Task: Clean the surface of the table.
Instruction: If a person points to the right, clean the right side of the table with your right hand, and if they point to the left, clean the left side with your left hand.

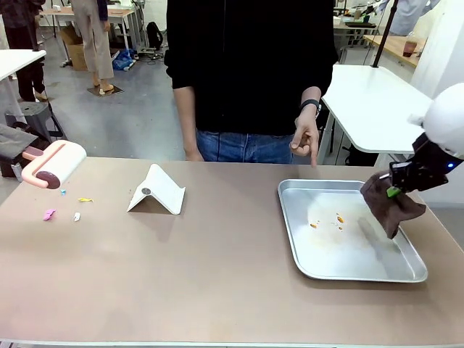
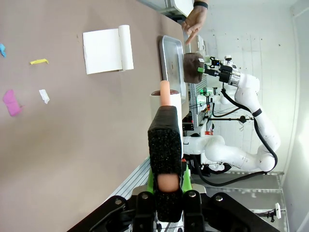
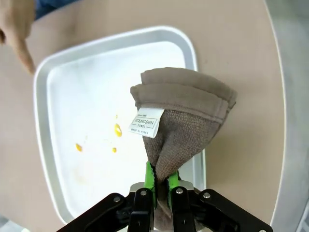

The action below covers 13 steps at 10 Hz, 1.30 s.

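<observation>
The tan-brown table (image 1: 217,283) carries small paper scraps (image 1: 48,214) near its left end, also seen as scraps (image 2: 12,102) in the left wrist view. My left gripper (image 2: 167,186) is shut on the foam-wrapped pink handle of a lint roller (image 1: 54,164), held well above the table's far left corner. Over the right rim of a metal tray (image 1: 293,217), my right gripper (image 1: 396,190) is shut on a brown cloth (image 1: 388,206) that hangs down. The cloth (image 3: 186,108) dangles above the tray (image 3: 43,106), which has orange spots (image 3: 117,129).
A white folded stand (image 1: 158,191) sits left of centre. A person stands at the far side, one hand (image 1: 306,138) pointing a finger down at the tray's far edge. White-topped tables stand behind on the right.
</observation>
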### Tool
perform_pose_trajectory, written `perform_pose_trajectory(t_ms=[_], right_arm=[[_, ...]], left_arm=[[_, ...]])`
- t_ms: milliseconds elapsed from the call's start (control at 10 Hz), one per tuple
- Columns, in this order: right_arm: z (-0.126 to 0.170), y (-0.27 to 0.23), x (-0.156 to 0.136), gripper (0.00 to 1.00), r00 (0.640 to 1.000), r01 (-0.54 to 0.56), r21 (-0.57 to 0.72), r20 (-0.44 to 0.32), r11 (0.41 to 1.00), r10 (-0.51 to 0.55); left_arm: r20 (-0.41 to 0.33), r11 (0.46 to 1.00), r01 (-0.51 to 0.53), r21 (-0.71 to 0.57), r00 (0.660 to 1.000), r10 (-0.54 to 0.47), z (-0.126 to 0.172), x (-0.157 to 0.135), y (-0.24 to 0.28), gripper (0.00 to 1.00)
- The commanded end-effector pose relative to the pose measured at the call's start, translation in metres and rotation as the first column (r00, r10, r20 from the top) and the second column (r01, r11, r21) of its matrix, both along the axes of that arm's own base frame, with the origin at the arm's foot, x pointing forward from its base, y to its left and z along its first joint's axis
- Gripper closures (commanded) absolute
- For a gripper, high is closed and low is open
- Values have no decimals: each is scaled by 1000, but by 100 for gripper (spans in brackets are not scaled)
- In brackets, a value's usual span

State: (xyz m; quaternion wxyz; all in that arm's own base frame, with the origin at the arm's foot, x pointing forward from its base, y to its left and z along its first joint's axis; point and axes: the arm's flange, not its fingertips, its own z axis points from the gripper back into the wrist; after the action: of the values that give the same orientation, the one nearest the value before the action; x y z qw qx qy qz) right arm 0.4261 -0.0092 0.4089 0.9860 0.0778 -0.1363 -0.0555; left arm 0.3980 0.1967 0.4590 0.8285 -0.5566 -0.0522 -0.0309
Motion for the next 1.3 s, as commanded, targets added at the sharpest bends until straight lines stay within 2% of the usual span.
perform_pose_trajectory(t_ms=[0, 200, 600, 1200], right_arm=[[-7, 20, 19, 88, 999, 31, 14, -23, 999, -30], [-19, 34, 26, 88, 998, 49, 18, -35, 999, -48], [-45, 80, 35, 88, 996, -16, 26, -82, 1000, 18], [-83, 129, 44, 88, 982, -113, 116, -138, 987, 129]], left_arm=[[10, 1000, 16, -6, 1000, -16, 3, -3, 2, 95], [10, 1000, 16, -6, 1000, -16, 3, -3, 2, 95], [10, 1000, 16, -6, 1000, -16, 3, -3, 2, 95], [10, 1000, 16, -6, 1000, -16, 3, -3, 2, 95]])
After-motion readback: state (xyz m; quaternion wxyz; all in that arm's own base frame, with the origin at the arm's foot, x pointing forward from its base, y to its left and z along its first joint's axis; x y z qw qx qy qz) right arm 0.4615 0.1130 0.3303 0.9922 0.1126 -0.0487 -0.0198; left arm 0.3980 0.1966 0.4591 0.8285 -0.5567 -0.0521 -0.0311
